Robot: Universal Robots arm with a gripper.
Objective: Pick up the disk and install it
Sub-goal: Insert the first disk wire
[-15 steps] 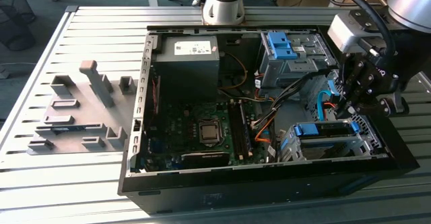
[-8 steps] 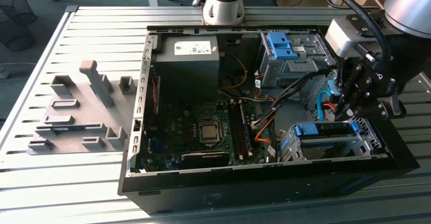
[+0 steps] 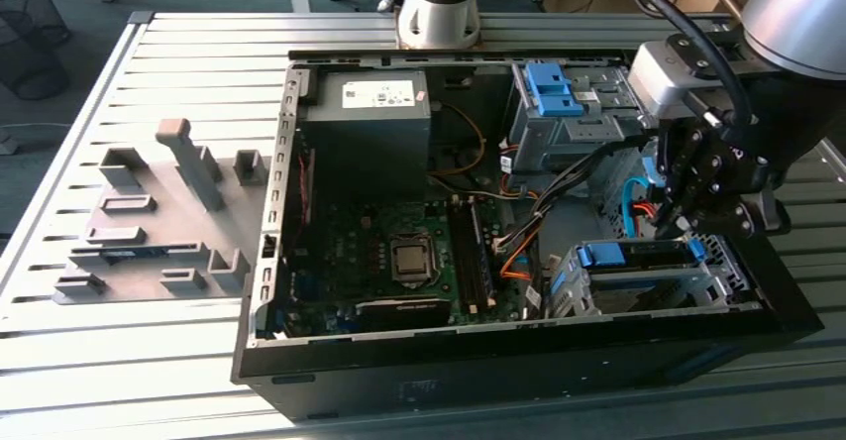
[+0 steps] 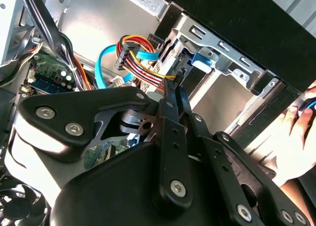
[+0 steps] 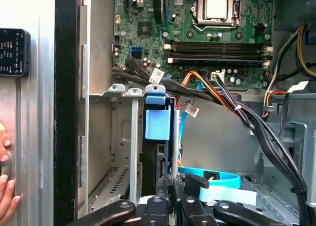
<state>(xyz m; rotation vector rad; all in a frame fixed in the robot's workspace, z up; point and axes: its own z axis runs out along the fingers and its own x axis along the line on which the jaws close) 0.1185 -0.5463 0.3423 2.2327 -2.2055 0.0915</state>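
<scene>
Fingers [image 3: 677, 224] over disk [image 3: 632, 255] (drive cage)

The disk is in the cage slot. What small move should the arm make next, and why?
Probably a short, slow push along the slot. The disk, with its blue frame, stands between the drive cage walls, the gripper is at its near end, and a blue cable lies close beside.

disk [image 5: 157, 124] | blue-framed | standing on edge | slotted in metal drive cage [image 5: 123, 137]

robotics lab, open computer case [image 3: 529, 351] on slatted aluminium table [image 3: 158, 361], grey fixtures [image 3: 158, 217]
</scene>
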